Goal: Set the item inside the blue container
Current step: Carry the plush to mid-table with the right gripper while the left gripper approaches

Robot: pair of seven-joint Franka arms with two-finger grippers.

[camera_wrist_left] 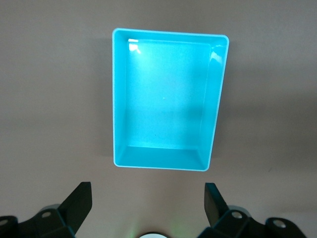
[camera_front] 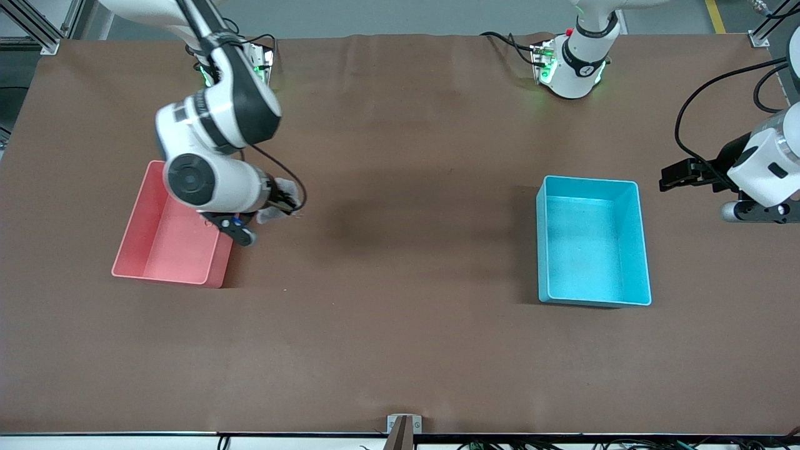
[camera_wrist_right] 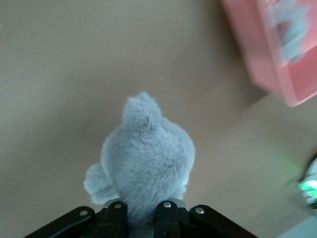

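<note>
- The right gripper (camera_wrist_right: 141,218) is clamped on a grey plush toy (camera_wrist_right: 146,158), up over the table beside the pink bin (camera_front: 159,240).
- The toy looks light, soft and squashy; a pinch across its body should hold.
- The left gripper (camera_wrist_left: 148,208) waits, jaws apart, over the table beside the empty blue container (camera_front: 592,240), well apart from the toy.

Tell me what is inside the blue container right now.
Nothing: the blue container shows only its bare floor and walls, none of it covered. The grey plush toy is clamped in the right gripper, beside the pink bin.
</note>
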